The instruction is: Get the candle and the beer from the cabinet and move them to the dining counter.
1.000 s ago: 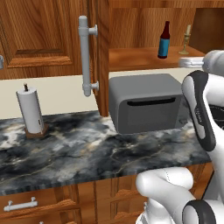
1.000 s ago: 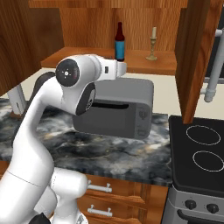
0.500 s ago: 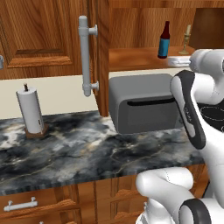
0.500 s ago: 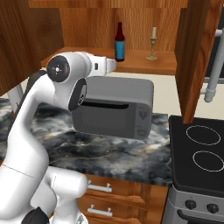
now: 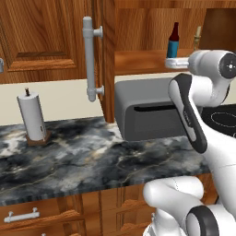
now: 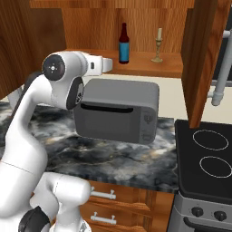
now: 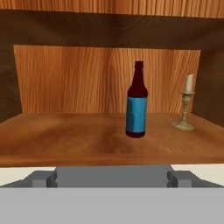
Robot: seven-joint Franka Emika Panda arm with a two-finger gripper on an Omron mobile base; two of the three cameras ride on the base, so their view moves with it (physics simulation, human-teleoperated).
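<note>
While the jaws stand fully apart and hold nothing, the gripper (image 7: 112,177) faces straight into the open cabinet (image 7: 105,78), its two dark tips level with the front edge of the shelf (image 7: 65,140).

Change over the last second: in the left base view the upper arm has swung further across in front of the toaster oven (image 6: 120,111), and the wrist has come nearer the shelf edge. The bottle and candlestick have not moved. Judgement: this is the approach phase; no grasp has begun, and neither item has left the cabinet.

Position of task items:
- The beer (image 7: 136,101) stands upright on the shelf, slightly right of the gripper's centre line and apart from the tips.
- The candle (image 7: 186,105) stands upright to the right of the beer, near the cabinet side wall, well clear of the bottle.

Appearance:
- Beer: dark brown-red glass, narrow neck, blue label around the body.
- Candle: short cream taper in a brass-gold holder with a flared round base, shorter than the bottle.

The toaster oven sits on the marbled bench (image 5: 69,161) directly below the shelf
</note>
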